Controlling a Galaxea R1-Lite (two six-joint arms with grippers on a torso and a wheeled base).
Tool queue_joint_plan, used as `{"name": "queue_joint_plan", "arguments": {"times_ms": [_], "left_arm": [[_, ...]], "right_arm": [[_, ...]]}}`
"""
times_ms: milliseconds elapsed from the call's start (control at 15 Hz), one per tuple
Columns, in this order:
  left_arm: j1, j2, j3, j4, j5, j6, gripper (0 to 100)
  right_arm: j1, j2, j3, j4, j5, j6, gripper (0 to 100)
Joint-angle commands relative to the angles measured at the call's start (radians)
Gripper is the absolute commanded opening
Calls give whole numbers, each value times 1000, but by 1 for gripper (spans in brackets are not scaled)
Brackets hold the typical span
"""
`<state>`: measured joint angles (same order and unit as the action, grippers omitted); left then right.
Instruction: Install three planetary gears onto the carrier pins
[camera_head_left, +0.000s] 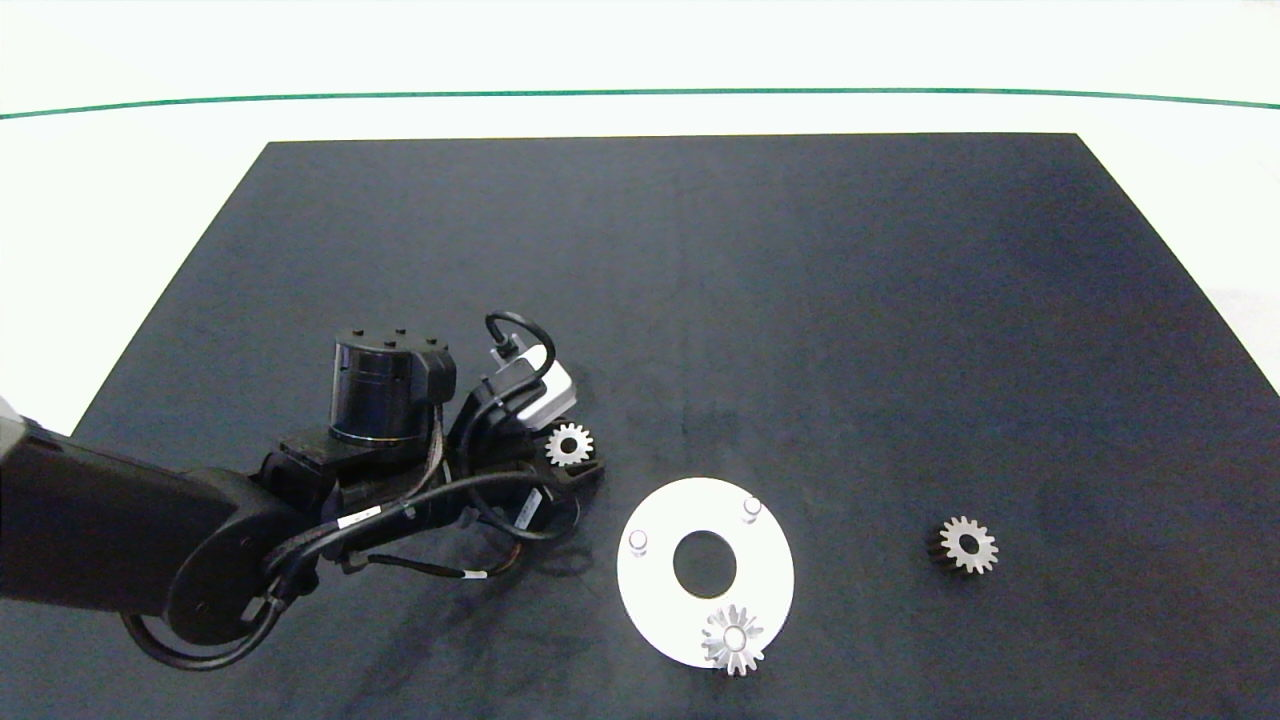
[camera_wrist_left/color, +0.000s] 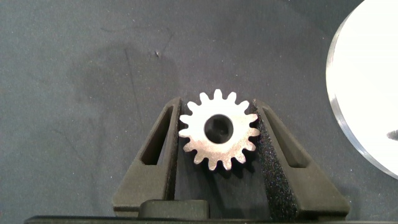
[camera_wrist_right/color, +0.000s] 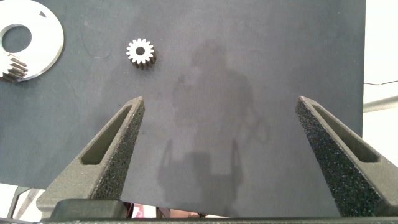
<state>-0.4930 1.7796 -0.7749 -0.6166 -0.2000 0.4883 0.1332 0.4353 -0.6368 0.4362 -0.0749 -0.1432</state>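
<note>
My left gripper (camera_head_left: 569, 452) (camera_wrist_left/color: 217, 107) is shut on one silvery planetary gear (camera_head_left: 569, 444) (camera_wrist_left/color: 219, 129), held flat between both fingers just left of the white disc (camera_head_left: 660, 600) (camera_wrist_left/color: 367, 81). Two bare carrier pins (camera_head_left: 638, 541) (camera_head_left: 752, 508) rise from the disc. A second gear (camera_head_left: 733, 638) (camera_wrist_right/color: 9, 65) sits on the disc's near edge over the third pin. The other gear (camera_head_left: 968, 545) (camera_wrist_right/color: 141, 52) lies flat on the mat to the right of the disc (camera_wrist_right/color: 46, 37). My right gripper (camera_wrist_right/color: 219, 99) is open over bare mat and is out of the head view.
A dark mat (camera_head_left: 700, 300) covers the table, with the white table surface (camera_head_left: 120, 200) around it. The left arm (camera_head_left: 150, 540) and its cables lie across the mat's near left part.
</note>
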Motion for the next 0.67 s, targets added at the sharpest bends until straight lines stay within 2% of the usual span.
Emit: {"name": "queue_joint_plan", "arguments": {"times_ms": [67,200,467,533,600,667], "left_arm": [[1,-8,11,-2,-2,3,16],[-9,-66,49,12,-2,1,16],[-45,-154,46,37,4,4,16],[-87,-195,40,77,17,4,16],[-121,-227,36,107,45,4,16],[-165,-253,36,124,86,4,16]], "right_arm": [[0,-3,-1,3,0,-1,100],[0,-4,0,3,0,-3,100],[0,-4,0,3,0,-3,100],[0,-4,0,3,0,-6,100],[0,-4,0,3,0,-6,100],[0,-6,0,3,0,-6,100]]}}
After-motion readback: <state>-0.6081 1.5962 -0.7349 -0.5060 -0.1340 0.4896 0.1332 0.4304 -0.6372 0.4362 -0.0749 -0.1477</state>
